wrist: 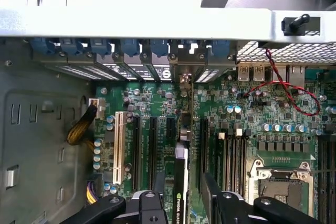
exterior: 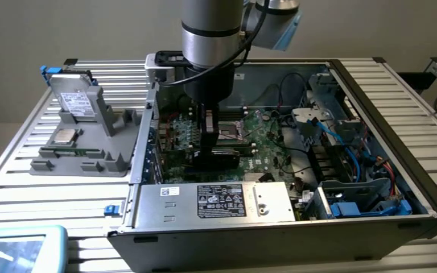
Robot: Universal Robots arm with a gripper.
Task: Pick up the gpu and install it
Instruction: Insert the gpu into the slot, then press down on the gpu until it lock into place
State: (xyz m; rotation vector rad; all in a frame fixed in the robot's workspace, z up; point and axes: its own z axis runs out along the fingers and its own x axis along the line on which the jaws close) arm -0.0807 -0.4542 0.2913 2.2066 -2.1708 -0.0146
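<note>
One gpu (wrist: 180,190) stands on edge in a motherboard (wrist: 252,129) slot between the gripper (wrist: 184,198) fingers, which sit apart on either side — whether they press it is unclear. Its black edge reads "NVIDIA QUADRO", partly cut off. Farther left, one grey holder (exterior: 89,142) carries one labelled drive (exterior: 75,101), print unreadable.

Open computer case (exterior: 279,224) lies on the slatted table (exterior: 21,187). Parts holder (exterior: 89,148) stands beside it, at the exterior view's left. Gpu (wrist: 180,182) stands on edge on the motherboard (wrist: 252,114) inside the case.
</note>
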